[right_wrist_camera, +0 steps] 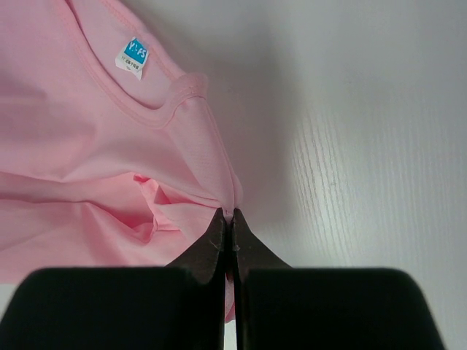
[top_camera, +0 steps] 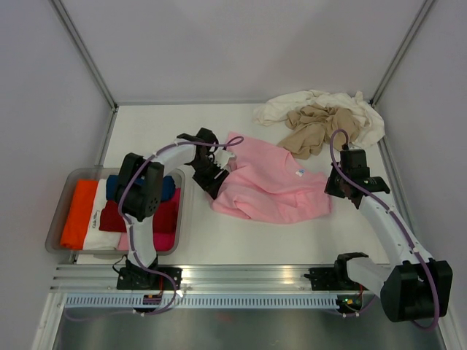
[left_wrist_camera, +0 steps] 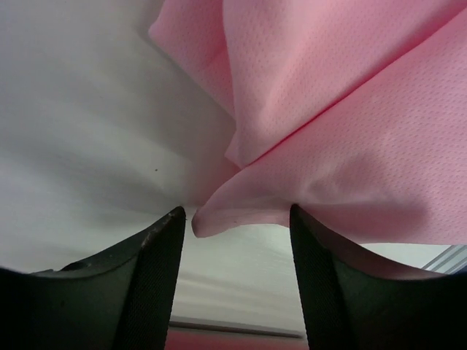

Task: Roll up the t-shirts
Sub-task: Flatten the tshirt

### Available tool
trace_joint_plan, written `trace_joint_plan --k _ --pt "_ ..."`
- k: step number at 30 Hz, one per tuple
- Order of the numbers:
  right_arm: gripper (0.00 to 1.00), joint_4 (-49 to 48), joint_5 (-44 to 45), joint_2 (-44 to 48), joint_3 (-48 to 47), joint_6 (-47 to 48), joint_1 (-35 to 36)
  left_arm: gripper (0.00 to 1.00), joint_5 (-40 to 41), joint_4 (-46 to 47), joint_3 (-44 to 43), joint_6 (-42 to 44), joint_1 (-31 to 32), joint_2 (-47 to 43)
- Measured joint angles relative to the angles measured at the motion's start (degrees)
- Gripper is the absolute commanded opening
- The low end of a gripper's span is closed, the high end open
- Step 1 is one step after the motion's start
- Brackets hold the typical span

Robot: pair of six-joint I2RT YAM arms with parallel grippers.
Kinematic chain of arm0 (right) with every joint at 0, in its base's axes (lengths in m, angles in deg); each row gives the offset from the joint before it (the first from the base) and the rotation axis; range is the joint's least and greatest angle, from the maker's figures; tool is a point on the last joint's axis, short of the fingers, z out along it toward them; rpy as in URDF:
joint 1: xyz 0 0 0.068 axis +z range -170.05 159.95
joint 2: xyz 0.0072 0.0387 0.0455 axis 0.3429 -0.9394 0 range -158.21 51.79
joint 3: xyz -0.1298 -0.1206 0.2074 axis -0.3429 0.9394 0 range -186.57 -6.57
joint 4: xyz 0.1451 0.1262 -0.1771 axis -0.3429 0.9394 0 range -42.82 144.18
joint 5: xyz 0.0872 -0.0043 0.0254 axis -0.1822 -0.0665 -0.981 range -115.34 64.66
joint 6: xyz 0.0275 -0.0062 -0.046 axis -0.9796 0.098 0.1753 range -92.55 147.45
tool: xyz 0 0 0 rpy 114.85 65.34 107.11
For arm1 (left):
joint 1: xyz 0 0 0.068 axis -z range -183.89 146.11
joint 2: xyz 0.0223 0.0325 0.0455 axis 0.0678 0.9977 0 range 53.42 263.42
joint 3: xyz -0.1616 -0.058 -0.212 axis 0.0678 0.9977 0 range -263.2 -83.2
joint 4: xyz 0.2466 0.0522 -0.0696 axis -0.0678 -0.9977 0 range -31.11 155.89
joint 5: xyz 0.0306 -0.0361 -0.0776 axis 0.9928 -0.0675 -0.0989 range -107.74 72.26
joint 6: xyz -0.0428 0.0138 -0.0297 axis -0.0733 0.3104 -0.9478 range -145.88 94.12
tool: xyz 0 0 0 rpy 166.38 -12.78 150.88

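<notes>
The light pink t-shirt (top_camera: 266, 182) lies rumpled in the middle of the table. My left gripper (top_camera: 210, 177) is at its left edge, open, with a folded pink edge (left_wrist_camera: 241, 215) just beyond the fingertips (left_wrist_camera: 164, 240). My right gripper (top_camera: 337, 184) is at the shirt's right edge, shut on a pinch of pink fabric (right_wrist_camera: 219, 175) near the collar and its blue label (right_wrist_camera: 134, 57). The cream-white t-shirt (top_camera: 321, 106) and the tan-beige t-shirt (top_camera: 314, 127) lie crumpled together at the back right.
A clear grey plastic tray (top_camera: 62, 215) at the left holds folded orange, white, dark red, pink and blue clothes. Grey walls enclose the table. A metal rail (top_camera: 241, 281) runs along the near edge.
</notes>
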Motion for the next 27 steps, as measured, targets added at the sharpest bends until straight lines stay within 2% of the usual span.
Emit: trace_joint_plan --k 1,3,5,10,13,16,23,25,27 --pt "0.00 -0.04 -0.02 0.00 0.00 0.00 0.00 0.60 -0.37 -0.09 0.00 0.04 0.00 0.00" --pt "0.00 -0.07 -0.02 -0.02 0.00 -0.02 0.00 0.37 -0.98 -0.15 0.07 0.22 0.02 0.13" --pt "0.00 -0.07 -0.17 -0.02 0.00 -0.02 -0.04 0.03 -1.70 -0.13 0.24 0.63 0.04 0.28" --pt "0.00 0.35 -1.14 -0.55 -1.81 -0.02 -0.33 0.02 -3.30 -0.33 0.17 1.14 0.07 -0.17" --pt "0.01 1.62 -1.99 -3.32 -7.69 0.00 -1.22 0.02 -0.46 -2.10 -4.00 1.14 -0.17 -1.62" --pt "0.00 2.25 -3.48 -9.16 -18.93 -0.15 -3.67 0.02 4.76 -3.19 -16.39 1.25 -0.90 -2.38" --pt "0.00 1.42 -6.29 -25.40 -56.30 -2.91 -9.44 0.02 20.28 0.83 -52.00 5.05 -2.14 -3.50" --pt "0.00 0.87 -6.49 -28.37 -65.24 -3.30 -10.19 0.02 23.12 2.51 -55.78 6.21 -2.25 -4.92" --pt "0.00 0.59 -6.47 -28.57 -69.13 -3.56 -10.88 0.02 24.76 3.61 -55.32 7.08 -2.49 -7.89"
